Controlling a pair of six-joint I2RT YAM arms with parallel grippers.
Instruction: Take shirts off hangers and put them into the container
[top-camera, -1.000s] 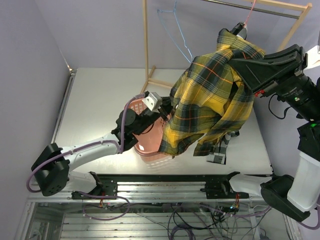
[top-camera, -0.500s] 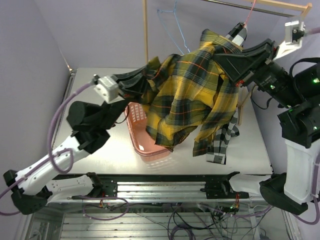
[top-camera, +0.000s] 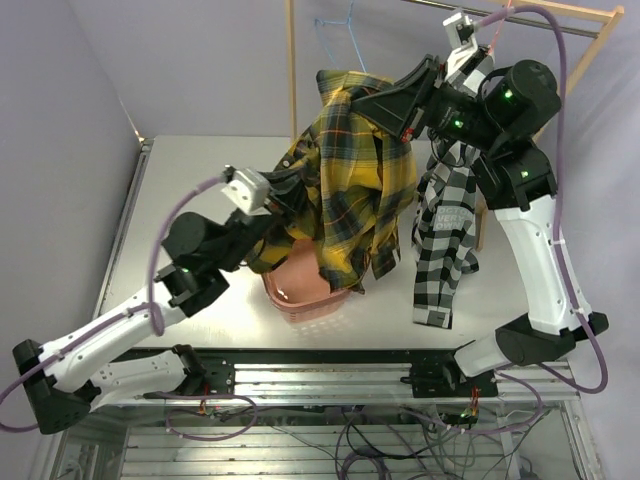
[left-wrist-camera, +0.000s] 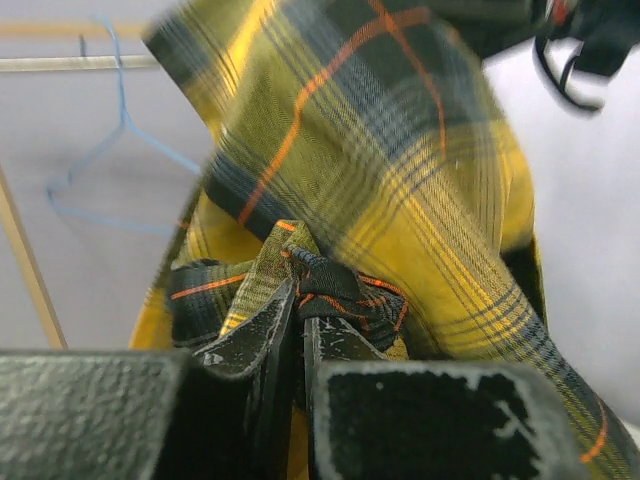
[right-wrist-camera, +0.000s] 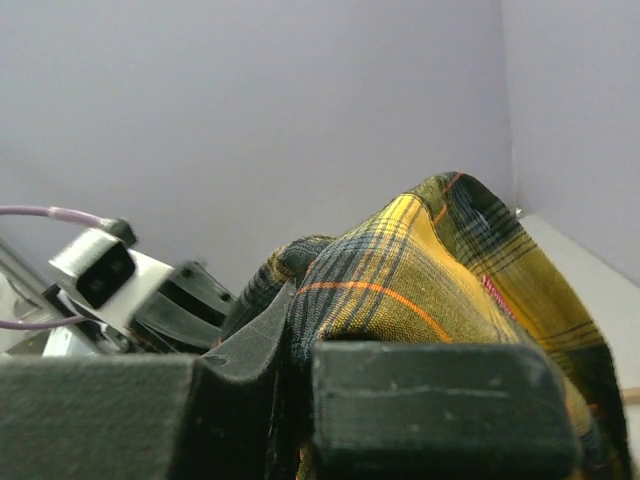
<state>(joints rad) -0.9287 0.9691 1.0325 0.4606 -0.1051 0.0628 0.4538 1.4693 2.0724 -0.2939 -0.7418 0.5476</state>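
The yellow-and-dark plaid shirt (top-camera: 350, 190) hangs in the air between both grippers, and its lower part hangs above the salmon-pink container (top-camera: 285, 312). My right gripper (top-camera: 350, 98) is shut on the shirt's top fold (right-wrist-camera: 440, 260). My left gripper (top-camera: 288, 195) is shut on a bunched edge of the same shirt (left-wrist-camera: 330, 285), lower and to the left. The black-and-white check shirt (top-camera: 445, 235) hangs on the pink hanger (top-camera: 498, 25) at the right. The light blue hanger (top-camera: 340, 25) hangs bare on the rail.
A wooden rack frame (top-camera: 291, 70) stands behind the basket, its rail crossing the top. The right arm (top-camera: 520, 170) rises tall beside the check shirt. A purple wall closes off the left side and back.
The right gripper has carried the plaid shirt's top leftward off the pink hanger's side. The left gripper has stayed near the basket. The check shirt now shows uncovered.
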